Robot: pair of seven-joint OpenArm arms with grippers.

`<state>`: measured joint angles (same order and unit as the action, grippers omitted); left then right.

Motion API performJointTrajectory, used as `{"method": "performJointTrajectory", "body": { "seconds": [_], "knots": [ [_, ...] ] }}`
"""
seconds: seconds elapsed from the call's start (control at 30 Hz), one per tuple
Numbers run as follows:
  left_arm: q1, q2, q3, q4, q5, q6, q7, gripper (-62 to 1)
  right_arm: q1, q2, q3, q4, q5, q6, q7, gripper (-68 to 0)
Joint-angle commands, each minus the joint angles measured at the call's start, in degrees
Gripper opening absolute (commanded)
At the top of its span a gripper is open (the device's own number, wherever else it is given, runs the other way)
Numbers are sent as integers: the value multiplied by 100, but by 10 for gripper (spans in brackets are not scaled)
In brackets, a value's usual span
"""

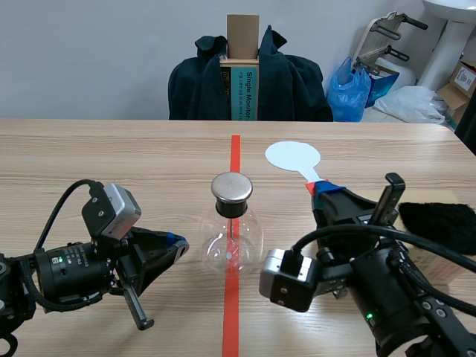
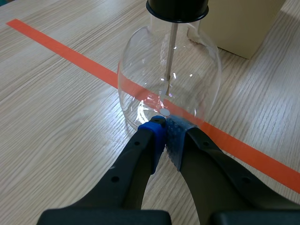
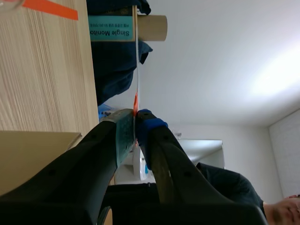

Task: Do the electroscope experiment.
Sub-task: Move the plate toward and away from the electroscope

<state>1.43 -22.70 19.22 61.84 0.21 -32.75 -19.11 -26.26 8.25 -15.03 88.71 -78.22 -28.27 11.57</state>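
At table centre, on the orange-red tape line. Notes run large to small.

- Table (image 1: 111, 163): pale wood. A dark jacket (image 1: 201, 85) hangs over a chair at the far edge.
- Right gripper (image 1: 324, 189): comes in from near right, lifted off the table. It is clenched on the handle of the paddle (image 1: 292, 156), which shows edge-on between the pads in the right wrist view. The pale disc sticks out on the far side, to the right of the tape. The grip sits low on the handle, probably so the disc stays free to be brought to the cap.
- Left gripper (image 1: 177, 242): low at near left, fingers closed together on nothing. Tips are at the lower wall of the flask; touching or just short, I cannot tell. Likely there to steady or indicate it, not to lift.
- Electroscope flask (image 1: 232, 242): clear glass, upright, straddling the tape between the two grippers.
- Black cloth (image 1: 439, 223): lies at the right edge, probably for rubbing the paddle.
- Metal cap (image 1: 232, 187): seated on the flask neck.
- Rod (image 2: 171, 51): hangs straight down inside the glass.
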Motion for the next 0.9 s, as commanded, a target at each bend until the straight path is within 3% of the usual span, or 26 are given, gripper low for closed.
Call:
{"method": "performJointTrajectory", "body": {
  "seconds": [0.0, 0.17, 0.67, 0.87],
  "knots": [
    [15, 28, 7, 87, -76, 11, -74, -592, 22, 105, 37, 70, -4, -81, -68, -668],
    [15, 28, 7, 87, -76, 11, -74, -592, 22, 111, 39, 70, -4, -81, 17, -668],
    [15, 28, 7, 87, -76, 11, -74, -592, 22, 109, 37, 70, -4, -83, 1875, -668],
    [15, 28, 7, 87, -76, 11, -74, -592, 22, 109, 37, 70, -4, -83, 2251, -668]
  ]
}}
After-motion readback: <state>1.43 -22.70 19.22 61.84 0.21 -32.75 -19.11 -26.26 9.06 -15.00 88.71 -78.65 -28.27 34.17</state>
